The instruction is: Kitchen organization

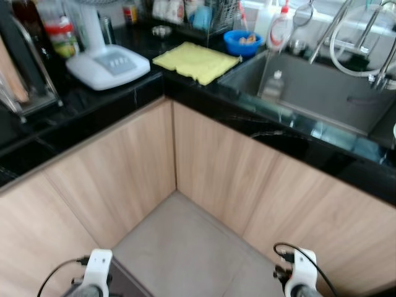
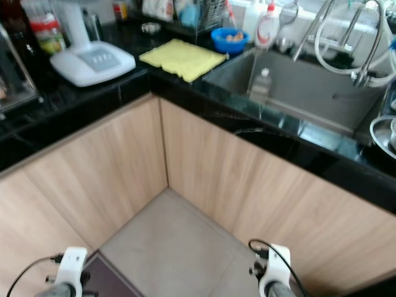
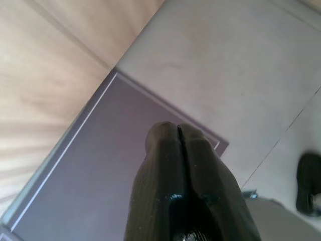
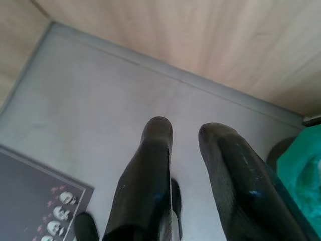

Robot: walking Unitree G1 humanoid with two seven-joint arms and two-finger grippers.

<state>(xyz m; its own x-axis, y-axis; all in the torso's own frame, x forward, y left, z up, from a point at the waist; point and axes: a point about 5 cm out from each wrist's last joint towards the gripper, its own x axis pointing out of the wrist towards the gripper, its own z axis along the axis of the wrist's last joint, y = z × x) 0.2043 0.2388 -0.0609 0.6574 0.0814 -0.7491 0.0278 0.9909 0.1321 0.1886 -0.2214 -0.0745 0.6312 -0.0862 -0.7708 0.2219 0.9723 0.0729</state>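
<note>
low down, left hand [image 3: 179,131] pressed closed, right hand [image 4: 185,129] narrowly apart w/ nothing; yellow cloth [image 1: 196,61] on counter [image 1: 124,86] upper center.

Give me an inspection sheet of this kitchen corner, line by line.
Surface: black L-shaped countertop over light wood cabinets, with a grey sink.
Job's things: yellow cloth flat beside the sink; blue bowl behind it.
Clutter: white appliance base, dish rack, bottles along the back; small bottle in the sink.
Grippers: left gripper shut, over a dark floor mat; right gripper open, over grey floor.
Cables: black wires at both wrists.
Surroundings: grey tiled floor.
</note>
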